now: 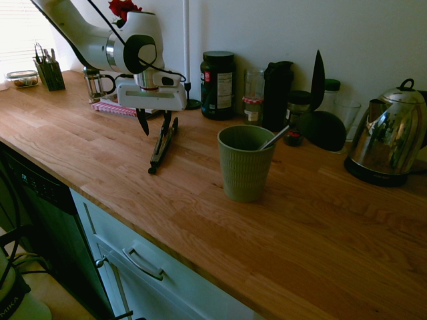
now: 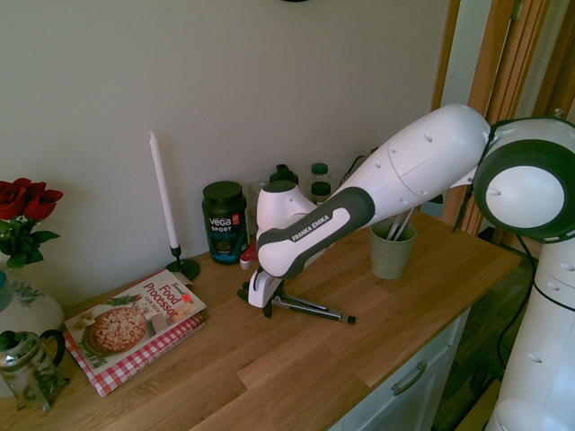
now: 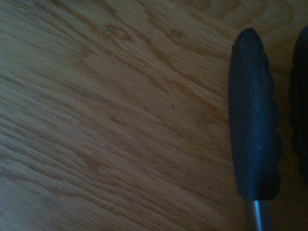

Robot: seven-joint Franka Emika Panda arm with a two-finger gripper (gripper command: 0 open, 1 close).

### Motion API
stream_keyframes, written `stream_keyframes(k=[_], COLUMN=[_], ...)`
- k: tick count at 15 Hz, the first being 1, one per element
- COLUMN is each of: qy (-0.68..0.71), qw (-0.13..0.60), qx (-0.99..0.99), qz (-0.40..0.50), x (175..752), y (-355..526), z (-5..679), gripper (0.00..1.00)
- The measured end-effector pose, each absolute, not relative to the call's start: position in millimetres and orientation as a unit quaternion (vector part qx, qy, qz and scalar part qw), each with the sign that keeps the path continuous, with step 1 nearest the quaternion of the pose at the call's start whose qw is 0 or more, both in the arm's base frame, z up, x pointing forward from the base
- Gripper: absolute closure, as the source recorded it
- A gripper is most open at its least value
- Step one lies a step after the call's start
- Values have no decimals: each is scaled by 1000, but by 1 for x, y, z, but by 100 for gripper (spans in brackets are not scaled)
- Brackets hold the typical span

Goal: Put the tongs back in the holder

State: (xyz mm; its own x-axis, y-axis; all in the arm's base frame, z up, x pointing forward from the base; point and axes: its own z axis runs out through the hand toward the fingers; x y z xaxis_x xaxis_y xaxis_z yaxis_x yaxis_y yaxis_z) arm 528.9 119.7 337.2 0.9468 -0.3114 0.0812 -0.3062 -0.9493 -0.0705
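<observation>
Tongs [image 1: 161,150] on wooden counter [image 1: 113,155]; fingers [image 1: 143,123] stand wide apart; cannot tell whether touching tongs.

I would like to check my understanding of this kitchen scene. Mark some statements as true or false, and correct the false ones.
1. The tongs are outside the green cup. True.
2. The green cup is empty. False: utensils stand in it.
3. The white candle is burning. False: it shows no flame.
4. The cookbook has a pizza on its cover. True.
5. The roses are yellow. False: they are red.
6. The metal kettle stands on the wooden counter. True.
</observation>
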Motion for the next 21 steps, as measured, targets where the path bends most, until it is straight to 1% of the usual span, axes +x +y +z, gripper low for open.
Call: stream_keyframes(k=[14,16,18,21], qy=[179,183,189,202], qw=[24,23,31,76], qx=[-982,-980,-977,-971], qz=[-54,-68,-95,-107], x=[535,541,543,531], y=[109,109,105,88], z=[344,375,432,501], gripper=[100,100,100,100])
